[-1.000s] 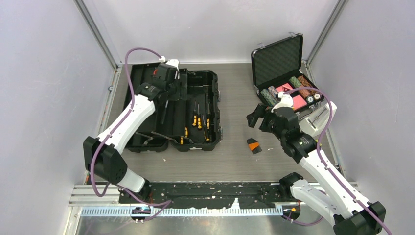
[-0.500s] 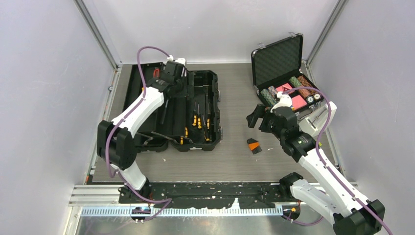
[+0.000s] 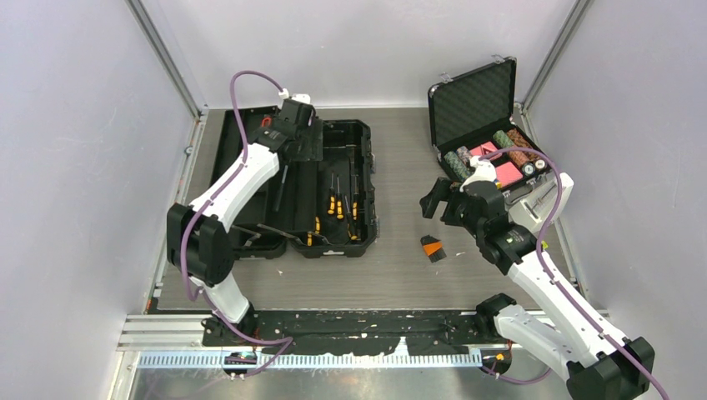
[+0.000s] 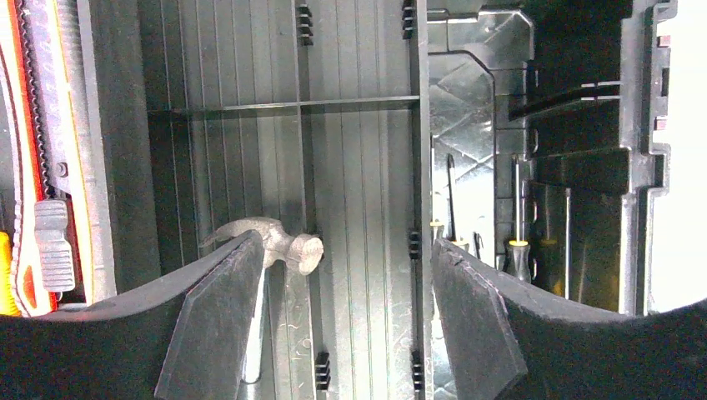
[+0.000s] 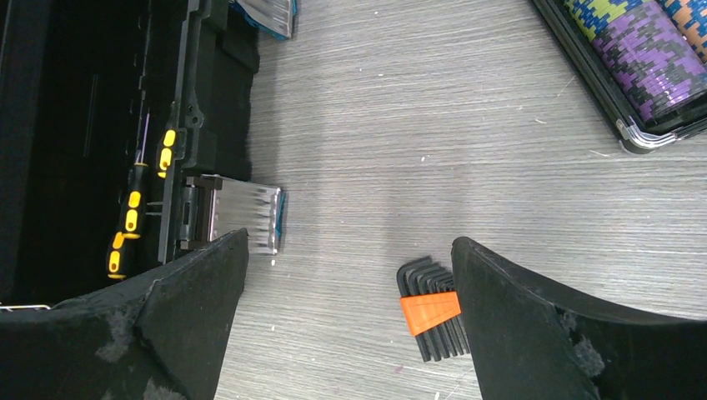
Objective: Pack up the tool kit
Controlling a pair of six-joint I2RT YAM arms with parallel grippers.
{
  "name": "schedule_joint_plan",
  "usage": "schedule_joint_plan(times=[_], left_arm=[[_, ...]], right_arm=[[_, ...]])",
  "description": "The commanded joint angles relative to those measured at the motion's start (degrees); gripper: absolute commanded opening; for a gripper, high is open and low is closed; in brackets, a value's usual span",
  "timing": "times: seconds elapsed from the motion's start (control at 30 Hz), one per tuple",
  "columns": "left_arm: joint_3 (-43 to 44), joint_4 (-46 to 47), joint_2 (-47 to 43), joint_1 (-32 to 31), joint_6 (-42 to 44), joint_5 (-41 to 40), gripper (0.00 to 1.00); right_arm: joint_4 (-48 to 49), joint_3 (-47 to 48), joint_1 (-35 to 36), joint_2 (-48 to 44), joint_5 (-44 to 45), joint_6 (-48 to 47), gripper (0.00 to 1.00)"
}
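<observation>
The tool kit's black toolbox (image 3: 350, 237) is lying wide open on the left half of the table (image 3: 400, 279), its two halves spread flat side by side. In the right half, yellow-and-black screwdrivers (image 3: 335, 206) are lying in a loose row, some nearer and some farther. In the left wrist view a steel hammer (image 4: 283, 247) is resting on the ribbed floor of the box, its head showing just beside the left finger (image 4: 217, 325), and an orange-and-grey toothed tool (image 4: 37, 175) is sitting along the left edge of that view. A silver latch (image 5: 243, 218) with a blue edge is sticking out from the right rim of the box onto the table.

The left gripper (image 3: 305, 147) is hanging over the far end of the toolbox, its jaws spread apart and gripping nothing.

To the right of the box, a folding set of black hex keys (image 3: 431, 247) in an orange holder is lying on the bare table. The right gripper (image 3: 439, 205) is hovering just beyond it, pointing left, jaws wide apart and empty.

At the far right, a smaller foam-lined case (image 3: 473, 100) of poker chips is standing open.
</observation>
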Motion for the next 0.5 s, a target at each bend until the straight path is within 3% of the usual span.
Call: schedule_joint_plan(times=[0.0,0.33,0.47], left_arm=[[2.7,-1.6,0.5,0.5,0.2,-0.7,0.74],[-1.2,6.4,-6.2,-0.7,-1.4,10.7,0.73],[-0.8,5.4,-4.3,-0.8,-1.2,9.9,0.73]], right_arm=[[0.0,2.5,-0.3,0.4,-0.4,-0.9,0.96],[-0.2,2.4,-0.3,0.7,-0.8,-0.7,0.96],[-0.2,2.5,-0.3,1.0,-1.2,-0.5,0.96]])
